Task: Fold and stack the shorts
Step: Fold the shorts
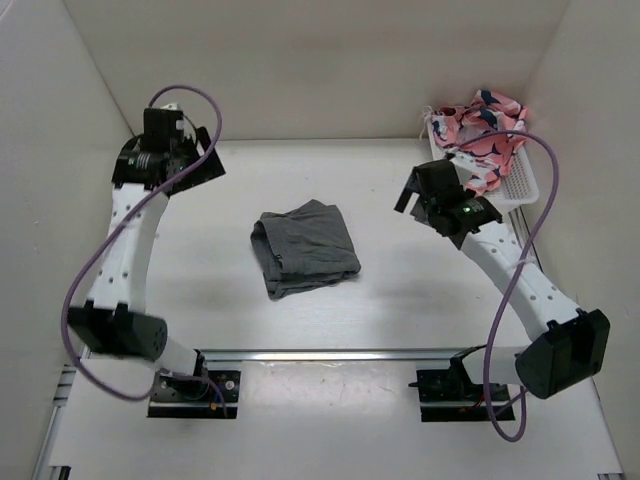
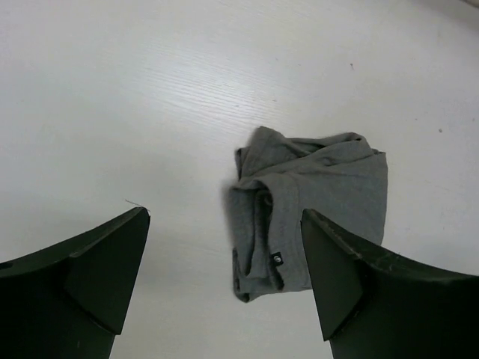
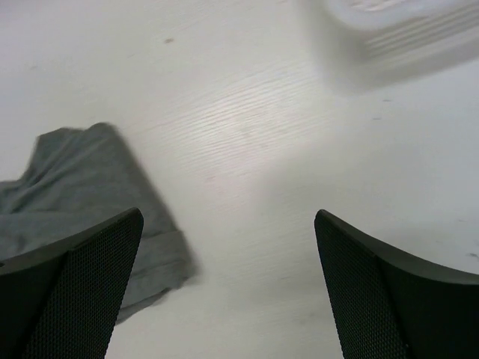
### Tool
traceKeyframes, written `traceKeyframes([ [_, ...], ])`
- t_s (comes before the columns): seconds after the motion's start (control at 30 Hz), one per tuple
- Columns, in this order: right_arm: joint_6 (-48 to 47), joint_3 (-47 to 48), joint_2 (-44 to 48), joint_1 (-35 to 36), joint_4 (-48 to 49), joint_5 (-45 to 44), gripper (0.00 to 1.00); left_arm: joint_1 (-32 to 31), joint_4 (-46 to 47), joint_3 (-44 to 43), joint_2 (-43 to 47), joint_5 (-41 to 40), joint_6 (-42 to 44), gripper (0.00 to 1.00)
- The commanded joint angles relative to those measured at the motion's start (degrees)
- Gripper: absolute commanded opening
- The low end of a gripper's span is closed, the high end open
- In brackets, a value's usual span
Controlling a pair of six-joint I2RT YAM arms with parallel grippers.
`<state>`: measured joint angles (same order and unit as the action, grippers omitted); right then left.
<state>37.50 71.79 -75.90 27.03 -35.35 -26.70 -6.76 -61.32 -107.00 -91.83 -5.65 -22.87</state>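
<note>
Charcoal-grey soft cloth shorts [image 1: 305, 247] lay loosely folded mid-way across the white tabletop [image 1: 400, 300]. The left end effector [image 2: 224, 273] and right end effector [image 3: 224, 288] hovered spread open, empty, apart from them. Stacking neatly probably called for pinching every layer at the thick folded edge.

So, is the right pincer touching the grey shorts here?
Apart. The top external view shows a strip of bare table between the right pincer and the shorts; the pincer is open and holds nothing.
</note>
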Motion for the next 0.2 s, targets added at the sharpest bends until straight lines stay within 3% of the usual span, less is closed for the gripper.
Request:
traceKeyframes([
  [0.0,-1.7,-2.9,2.6,-2.1,-6.5,-6.6,1.0,1.3,4.0,11.4,12.9,-4.6,-2.2,0.94],
  [0.03,-1.1,-3.5,4.3,-2.7,-7.1,-8.4,1.0,1.3,5.8,16.9,15.8,-4.6,-2.8,0.94],
  [0.17,-1.6,-8.1,9.2,-2.7,-6.3,-9.9,0.99,1.3,7.1,25.3,25.8,-6.7,-4.1,0.94],
])
